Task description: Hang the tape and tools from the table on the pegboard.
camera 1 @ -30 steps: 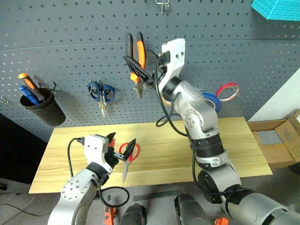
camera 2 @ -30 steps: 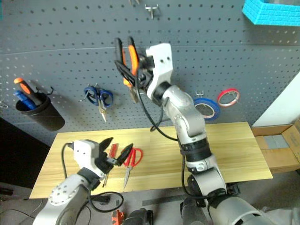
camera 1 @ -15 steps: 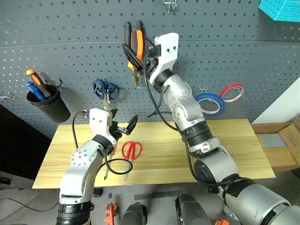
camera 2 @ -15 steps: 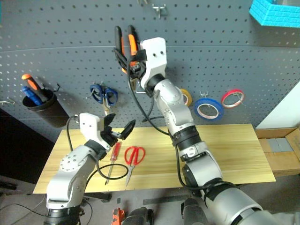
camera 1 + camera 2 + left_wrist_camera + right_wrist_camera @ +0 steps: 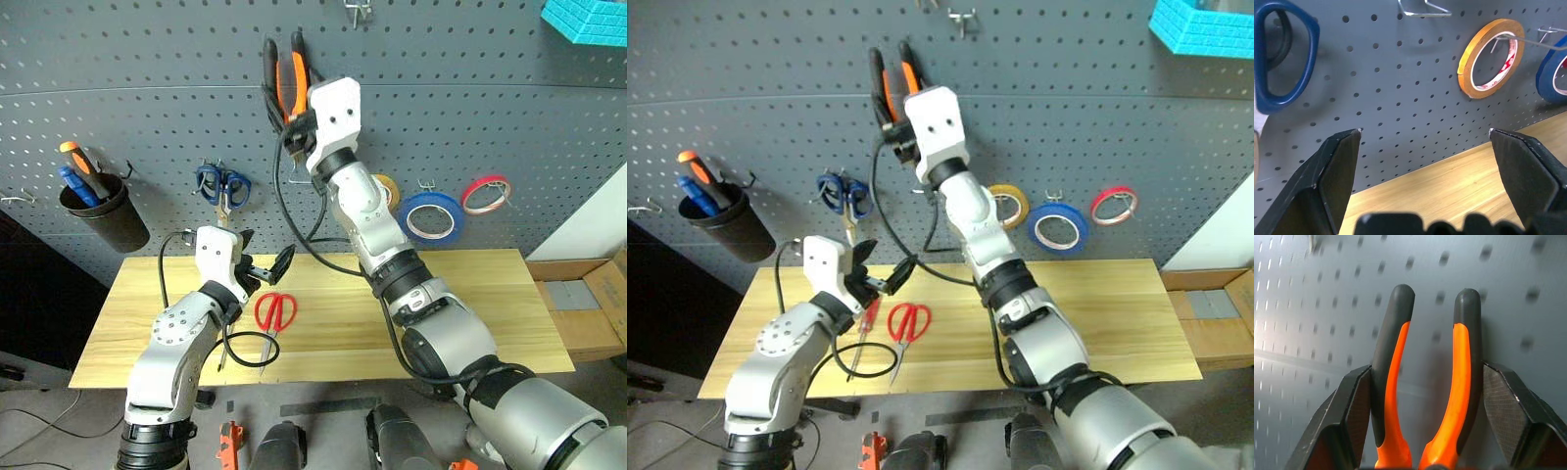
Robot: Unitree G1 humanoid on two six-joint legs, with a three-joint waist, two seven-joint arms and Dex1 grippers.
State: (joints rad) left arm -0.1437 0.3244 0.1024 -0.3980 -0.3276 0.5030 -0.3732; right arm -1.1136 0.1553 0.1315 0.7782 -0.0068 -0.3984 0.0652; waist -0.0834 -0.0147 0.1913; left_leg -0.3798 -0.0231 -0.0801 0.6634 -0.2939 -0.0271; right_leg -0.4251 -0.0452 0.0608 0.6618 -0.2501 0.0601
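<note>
On the pegboard [image 5: 147,88] at the far left hangs a black cup [image 5: 103,217] with two screwdrivers in it, and to its right a pair of blue scissors [image 5: 221,188]. Neither belongs to the job.

Below them, the left gripper [image 5: 265,268] hovers over the table [image 5: 470,304] with its fingers spread wide and nothing between them. Just beside it on the wood lie the red screwdriver [image 5: 860,333] and the red scissors [image 5: 273,315], both not yet hung.

Further right and high up, the right gripper [image 5: 1425,396] is closed on the pliers [image 5: 282,70], one pad against the outside of each handle, handles pointing up in front of the board. The step in hand looks to be hanging the pliers. Whether they already catch on a hook cannot be told, so the next move probably calls for easing them onto a hook until it carries them, and only then letting go; a release too soon could drop them.

Right again, the yellow tape [image 5: 1008,207], the blue tape [image 5: 434,216] and the red tape [image 5: 482,193] already hang on hooks.
</note>
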